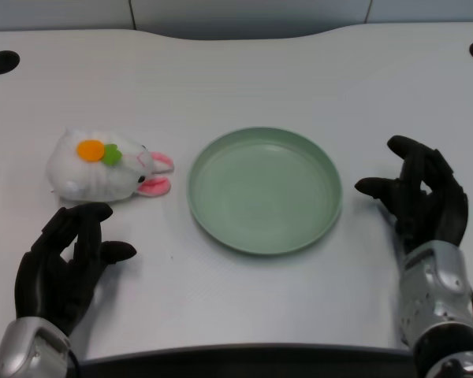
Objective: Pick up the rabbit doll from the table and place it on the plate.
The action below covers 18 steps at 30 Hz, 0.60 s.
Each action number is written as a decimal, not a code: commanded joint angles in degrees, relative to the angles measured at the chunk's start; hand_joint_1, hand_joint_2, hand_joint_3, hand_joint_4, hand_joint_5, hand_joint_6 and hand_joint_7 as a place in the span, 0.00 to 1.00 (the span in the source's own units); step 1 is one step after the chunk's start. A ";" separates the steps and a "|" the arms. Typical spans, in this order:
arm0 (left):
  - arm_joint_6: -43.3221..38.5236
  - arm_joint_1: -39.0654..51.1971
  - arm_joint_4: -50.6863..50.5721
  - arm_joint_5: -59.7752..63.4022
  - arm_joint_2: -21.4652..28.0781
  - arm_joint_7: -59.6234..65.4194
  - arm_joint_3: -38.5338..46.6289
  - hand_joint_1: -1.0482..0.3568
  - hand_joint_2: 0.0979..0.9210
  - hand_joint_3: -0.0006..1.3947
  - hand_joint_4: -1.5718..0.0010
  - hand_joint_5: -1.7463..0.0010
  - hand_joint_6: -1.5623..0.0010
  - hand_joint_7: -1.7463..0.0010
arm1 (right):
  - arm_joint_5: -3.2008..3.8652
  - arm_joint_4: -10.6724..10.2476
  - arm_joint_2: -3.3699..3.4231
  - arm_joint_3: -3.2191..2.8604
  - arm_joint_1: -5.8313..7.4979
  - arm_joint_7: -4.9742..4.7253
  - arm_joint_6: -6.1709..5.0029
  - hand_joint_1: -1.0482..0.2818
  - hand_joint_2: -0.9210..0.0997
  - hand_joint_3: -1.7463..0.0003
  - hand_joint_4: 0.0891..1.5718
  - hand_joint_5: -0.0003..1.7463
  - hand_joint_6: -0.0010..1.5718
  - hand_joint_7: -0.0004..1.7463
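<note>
A white rabbit doll [98,165] with pink ears and an orange carrot patch lies on its side at the table's left. To its right, a small gap away, sits a pale green plate [221,161] with nothing in it. My left hand [67,264] hovers just below the doll, near the table's front edge, fingers mostly curled and holding nothing; its fingertips stop a little short of the doll.
My right hand [422,197] hovers to the right of the plate, fingers loosely apart. Two dark round holes [1,61] sit in the white table at the far left and far right corners. The table's front edge runs along the bottom.
</note>
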 commanded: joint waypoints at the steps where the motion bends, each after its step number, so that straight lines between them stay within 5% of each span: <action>1: 0.08 -0.02 -0.04 -0.37 0.09 0.18 0.37 0.45 1.00 0.39 0.76 0.00 0.76 0.20 | -0.96 -0.74 -0.92 1.15 0.39 1.61 1.94 0.48 0.00 0.73 0.41 0.77 0.37 0.62; 3: 0.32 0.03 -0.16 -0.53 0.22 0.02 0.47 0.45 1.00 0.39 0.76 0.00 0.76 0.20 | -1.62 -1.01 -1.49 1.88 1.08 3.32 1.29 0.48 0.00 0.73 0.41 0.78 0.37 0.63; 8: 0.29 0.25 -0.43 -0.52 0.26 0.11 0.53 0.45 1.00 0.40 0.75 0.00 0.75 0.20 | -1.10 -1.15 -2.16 1.89 2.52 8.69 0.55 0.48 0.00 0.76 0.43 0.77 0.40 0.62; 10: 0.14 0.25 -0.29 -0.35 0.39 0.04 0.49 0.44 1.00 0.40 0.75 0.00 0.76 0.20 | -1.30 -1.04 -2.09 1.79 2.98 9.30 -0.96 0.48 0.00 0.76 0.44 0.77 0.41 0.61; 18: 0.56 0.16 -0.16 -0.91 0.56 -0.39 0.77 0.45 1.00 0.40 0.76 0.00 0.76 0.20 | -1.21 -0.55 -1.44 1.42 3.27 9.27 -3.54 0.47 0.00 0.76 0.46 0.77 0.43 0.61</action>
